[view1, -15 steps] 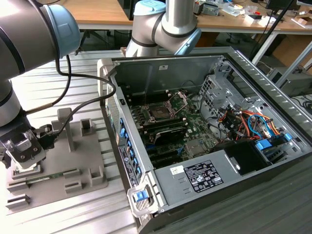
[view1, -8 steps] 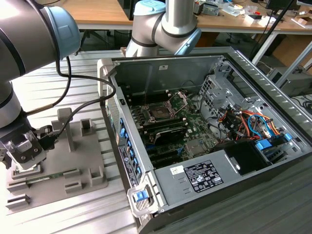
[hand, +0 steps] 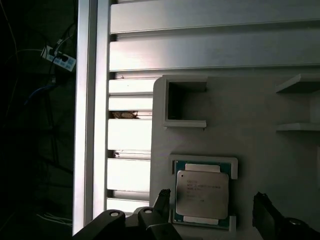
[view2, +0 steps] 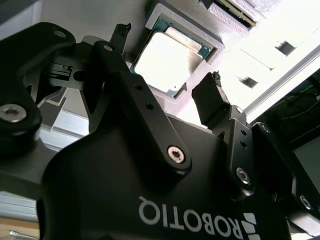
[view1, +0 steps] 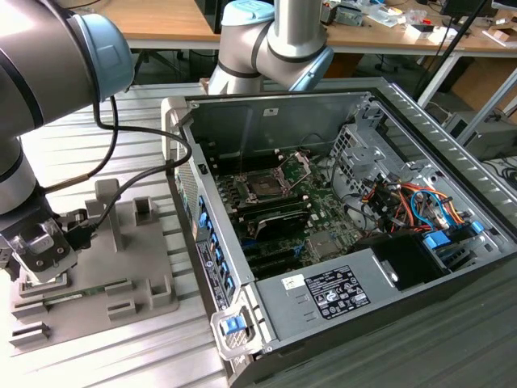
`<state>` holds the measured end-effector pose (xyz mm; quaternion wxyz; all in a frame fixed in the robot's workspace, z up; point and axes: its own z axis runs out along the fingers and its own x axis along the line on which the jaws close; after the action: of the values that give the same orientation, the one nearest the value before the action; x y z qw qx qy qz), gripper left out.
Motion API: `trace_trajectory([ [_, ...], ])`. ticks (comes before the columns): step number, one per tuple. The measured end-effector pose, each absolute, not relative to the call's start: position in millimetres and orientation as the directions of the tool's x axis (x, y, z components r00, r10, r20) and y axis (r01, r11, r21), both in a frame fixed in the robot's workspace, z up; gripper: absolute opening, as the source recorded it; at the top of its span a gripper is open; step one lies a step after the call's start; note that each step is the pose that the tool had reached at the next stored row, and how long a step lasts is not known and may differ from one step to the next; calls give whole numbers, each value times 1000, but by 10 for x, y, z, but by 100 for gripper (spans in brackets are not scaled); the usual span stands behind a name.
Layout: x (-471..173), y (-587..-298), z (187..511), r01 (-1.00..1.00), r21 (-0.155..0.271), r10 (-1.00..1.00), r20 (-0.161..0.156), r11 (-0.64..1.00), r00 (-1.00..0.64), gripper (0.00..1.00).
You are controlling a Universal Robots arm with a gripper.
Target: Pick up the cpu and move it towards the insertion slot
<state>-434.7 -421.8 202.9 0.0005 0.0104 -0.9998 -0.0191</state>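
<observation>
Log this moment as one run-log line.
small flat square silvery-topped cpu: seated in grey plastic tray recess, not lifted | gripper: open, straddling cpu | square silver-framed insertion slot: in open computer case

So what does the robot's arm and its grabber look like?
The arm is made of fat silvery-grey tubes with pale blue caps at the joints, and a black cable hangs alongside it. The gripper is black, with two chunky fingers, shiny round screws and white lettering on its body.
</observation>
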Motion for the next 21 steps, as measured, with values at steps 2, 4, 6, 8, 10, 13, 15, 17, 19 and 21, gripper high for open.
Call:
trace_trajectory([
  [2,-4347,-4216,2024,-21,38,-21,1,999,-1000,75],
  [4,-4347,-4215,2020,-21,38,-21,1,999,-1000,75],
  [6,-4347,-4214,2015,-21,38,-21,1,999,-1000,75],
  [8,-4347,-4215,2010,-21,38,-21,1,999,-1000,75],
  [10,-4347,-4214,2004,-21,38,-21,1,999,-1000,75],
  [13,-4347,-4214,1996,-21,38,-21,1,999,-1000,75],
  [15,-4347,-4214,1990,-21,38,-21,1,999,-1000,75],
  [17,-4347,-4214,1981,-21,38,-21,0,999,-1000,75],
  [19,-4347,-4214,1968,-21,38,-21,0,999,-1000,75],
  [21,-4347,-4214,1956,-21,38,-21,0,999,-1000,75],
])
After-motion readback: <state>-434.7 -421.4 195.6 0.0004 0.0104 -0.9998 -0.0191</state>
